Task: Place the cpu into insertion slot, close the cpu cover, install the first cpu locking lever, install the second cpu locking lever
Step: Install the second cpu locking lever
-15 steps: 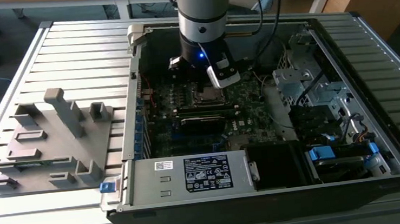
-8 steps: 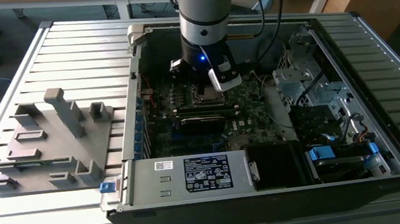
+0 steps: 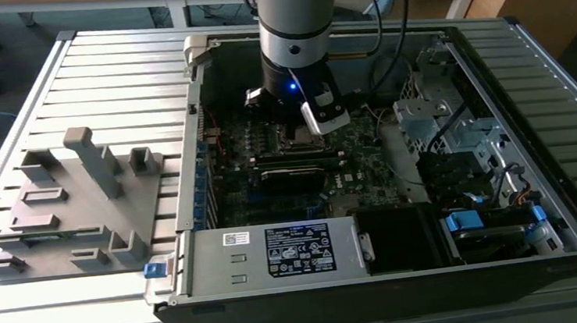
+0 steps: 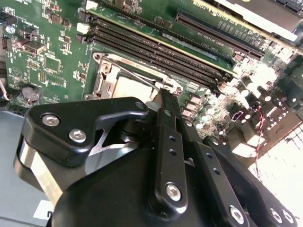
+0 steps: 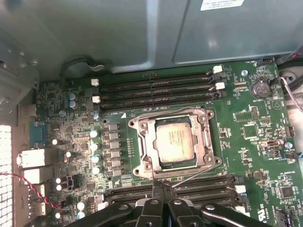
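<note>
the arm stood inside the open computer case (image 3: 384, 294), above the motherboard (image 5: 255, 142). the cpu (image 5: 174, 141) lay seated in its socket, the cpu cover (image 5: 142, 142) closed flat around it. a thin wire lever (image 5: 199, 176) slanted beside the socket. the gripper (image 5: 163, 185) hovered just beside the socket's edge, fingers (image 4: 166, 111) drawn together, holding nothing visible.

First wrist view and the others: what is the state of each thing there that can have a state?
cpu: seated in the socket, metal top up.
cpu cover: lowered flat around the cpu.
locking lever: slanted off the socket, not latched, free end at the fingers.
gripper: shut.
computer case: side panel off, board exposed.
</note>
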Tool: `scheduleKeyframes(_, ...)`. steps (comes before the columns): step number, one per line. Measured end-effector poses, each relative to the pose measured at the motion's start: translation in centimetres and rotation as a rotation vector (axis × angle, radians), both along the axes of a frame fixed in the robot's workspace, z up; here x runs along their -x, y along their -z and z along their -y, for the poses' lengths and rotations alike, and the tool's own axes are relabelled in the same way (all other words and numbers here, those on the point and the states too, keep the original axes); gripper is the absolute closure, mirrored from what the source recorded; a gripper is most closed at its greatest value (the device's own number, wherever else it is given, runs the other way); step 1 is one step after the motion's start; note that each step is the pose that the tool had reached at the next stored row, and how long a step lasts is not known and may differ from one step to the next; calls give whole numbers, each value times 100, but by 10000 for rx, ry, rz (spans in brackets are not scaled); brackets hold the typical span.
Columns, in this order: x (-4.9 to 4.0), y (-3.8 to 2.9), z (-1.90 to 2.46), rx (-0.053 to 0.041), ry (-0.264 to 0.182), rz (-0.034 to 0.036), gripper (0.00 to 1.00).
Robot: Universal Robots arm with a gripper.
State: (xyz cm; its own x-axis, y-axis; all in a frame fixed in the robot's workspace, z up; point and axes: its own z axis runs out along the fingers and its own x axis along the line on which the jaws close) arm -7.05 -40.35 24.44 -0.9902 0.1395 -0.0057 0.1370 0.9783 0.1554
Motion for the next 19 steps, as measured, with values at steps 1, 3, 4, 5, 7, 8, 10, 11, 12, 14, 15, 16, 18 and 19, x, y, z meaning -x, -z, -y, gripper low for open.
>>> scheduleKeyframes(1, 0, 9, 1, 17, -1, -1, 90)
scheduleKeyframes(3, 0, 39, 1, 43, -1, -1, 90)
scheduleKeyframes(4, 1, 52, 1, 57, 2, -1, 90)
scheduleKeyframes(5, 3, 66, 1, 70, 6, -1, 90)
scheduleKeyframes(7, 15, 91, 1, 106, 29, -1, 90)
scheduleKeyframes(8, 26, 102, 1, 125, 48, -2, 90)
scheduleKeyframes(10, 55, 126, 1, 166, 90, -1, 90)
scheduleKeyframes(11, 72, 138, 1, 188, 112, -1, 90)
scheduleKeyframes(12, 84, 148, 1, 211, 131, -1, 90)
scheduleKeyframes(14, 97, 161, 1, 270, 165, -2, 90)
scheduleKeyframes(15, 100, 163, 1, 313, 175, -2, 90)
scheduleKeyframes(16, 103, 168, 1, 349, 184, 0, 90)
scheduleKeyframes(18, 113, 189, 1, 418, 204, 0, 90)
scheduleKeyframes(19, 120, 203, 1, 444, 214, -1, 90)
